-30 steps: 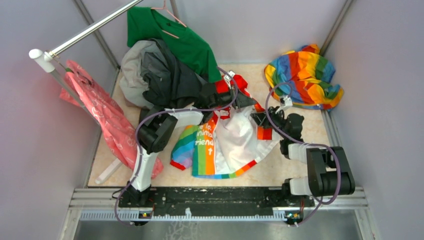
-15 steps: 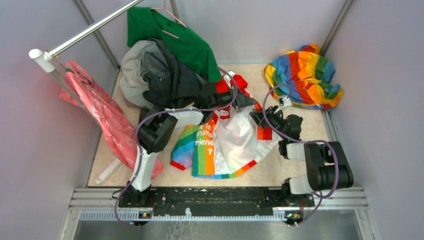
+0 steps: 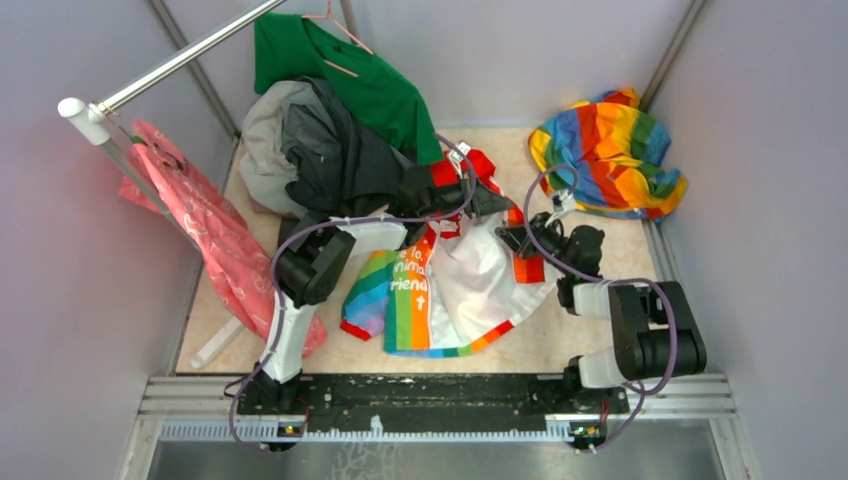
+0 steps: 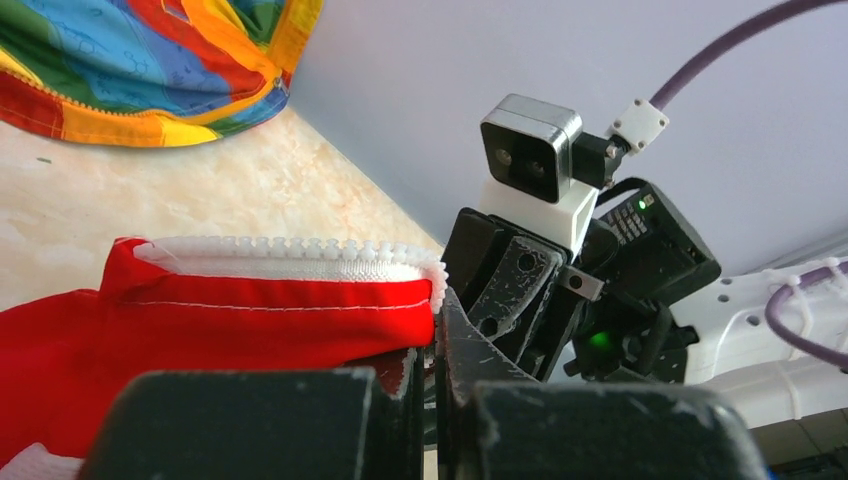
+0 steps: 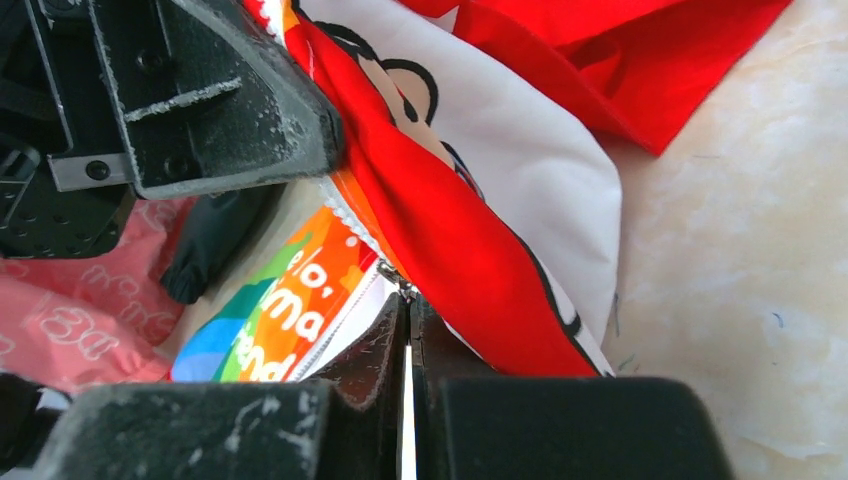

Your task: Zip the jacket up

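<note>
The small white jacket (image 3: 462, 290) with rainbow-striped panels and a red hood lies spread at the middle of the pale marbled table (image 3: 600, 262), collar end toward 12 o'clock. The left gripper (image 4: 432, 395) is pressed together on the jacket's red front strip (image 4: 250, 315), holding the end taut. The right gripper (image 5: 408, 330) is pinched on the small metal zipper pull (image 5: 403, 288). From the pull, a row of white plastic zipper teeth (image 4: 290, 250) runs on toward 11 o'clock to the left gripper, and it looks unmeshed. Toward 6 o'clock the front looks joined, so I judge most of the run done and a short stretch near the collar left.
</note>
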